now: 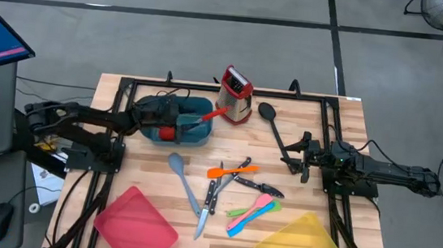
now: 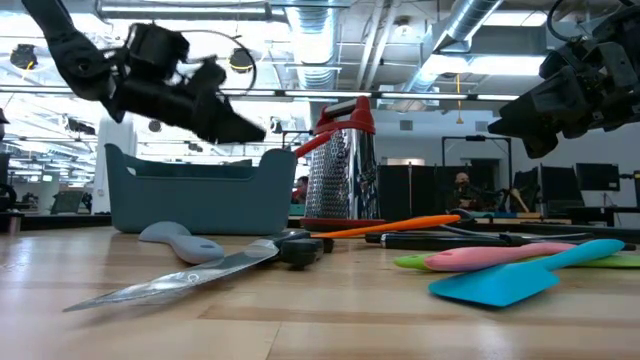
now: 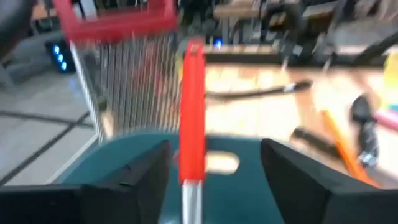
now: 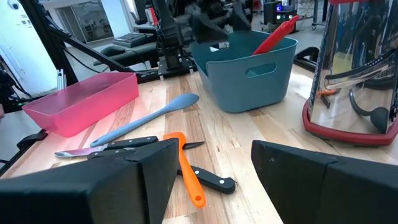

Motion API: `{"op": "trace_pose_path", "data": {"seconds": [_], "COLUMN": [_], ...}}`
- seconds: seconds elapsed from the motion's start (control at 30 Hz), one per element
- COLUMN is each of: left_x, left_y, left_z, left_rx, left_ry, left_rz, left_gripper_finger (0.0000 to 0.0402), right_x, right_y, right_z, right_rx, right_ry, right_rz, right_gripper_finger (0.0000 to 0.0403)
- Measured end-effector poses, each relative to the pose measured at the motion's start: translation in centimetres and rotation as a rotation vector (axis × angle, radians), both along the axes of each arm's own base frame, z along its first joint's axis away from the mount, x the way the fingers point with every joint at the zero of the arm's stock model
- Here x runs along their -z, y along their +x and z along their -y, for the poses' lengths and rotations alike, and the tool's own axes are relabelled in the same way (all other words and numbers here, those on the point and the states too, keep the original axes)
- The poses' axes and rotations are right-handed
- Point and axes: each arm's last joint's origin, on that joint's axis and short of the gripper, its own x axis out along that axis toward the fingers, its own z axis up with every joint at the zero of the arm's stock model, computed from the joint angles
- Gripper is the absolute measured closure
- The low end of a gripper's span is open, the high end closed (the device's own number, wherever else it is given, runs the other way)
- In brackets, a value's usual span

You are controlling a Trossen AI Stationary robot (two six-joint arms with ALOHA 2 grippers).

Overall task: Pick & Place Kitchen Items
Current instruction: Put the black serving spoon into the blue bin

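Note:
My left gripper (image 1: 178,120) (image 3: 214,149) hovers open over the teal bin (image 1: 196,134) (image 2: 190,195). A red spoon (image 1: 206,116) (image 3: 191,106) stands in the bin, its handle leaning on the rim toward the grater; it shows between my open fingers, touching neither. My right gripper (image 1: 293,157) (image 4: 214,149) is open above the table, by the handle end of the black ladle (image 1: 267,112). A grey-blue spoon (image 1: 184,177) (image 4: 149,118), black-handled knives (image 1: 207,208) (image 2: 190,275), an orange utensil (image 1: 229,172) and pink, green and blue utensils (image 1: 254,208) lie flat mid-table.
The steel box grater with a red top (image 1: 236,94) (image 2: 345,170) stands just right of the bin at the far edge. A red tray (image 1: 137,223) and a yellow tray (image 1: 299,245) sit at the near edge. Black frame rails run along the table's sides.

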Motion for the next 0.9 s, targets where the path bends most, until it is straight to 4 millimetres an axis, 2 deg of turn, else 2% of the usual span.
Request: {"op": "trace_pose_path", "data": {"seconds": [0.1,0.2,0.37,0.5,0.6,0.7,0.9], "left_x": [-2.0,-4.1,-7.7,-10.3,-11.6,-12.2,-12.5], "left_y": [-0.5,-1.2,-3.4,-6.1,-8.0,-9.3,-10.4], "left_z": [1.0,2.3,4.4,5.9,6.6,7.0,7.4], "left_rx": [0.015,0.038,0.115,0.196,0.254,0.274,0.333], "left_ry": [-0.003,-0.016,-0.087,-0.131,-0.137,-0.169,-0.257], "left_rz": [0.101,0.212,0.435,0.616,0.717,0.769,0.8], "left_gripper_finger": [0.0124,0.011,0.0115,0.0138,0.017,0.0221,0.0367], "right_x": [0.0,0.0,0.0,0.0,0.0,0.0,0.0], "right_y": [0.0,0.0,0.0,0.0,0.0,0.0,0.0], "right_z": [0.0,0.0,0.0,0.0,0.0,0.0,0.1], "right_rx": [0.0,0.0,0.0,0.0,0.0,0.0,0.036], "right_ry": [0.0,0.0,0.0,0.0,0.0,0.0,-0.034], "right_rz": [0.0,0.0,0.0,0.0,0.0,0.0,-0.006], "right_gripper_finger": [0.0188,0.0188,0.0188,0.0188,0.0188,0.0188,0.0188]}}
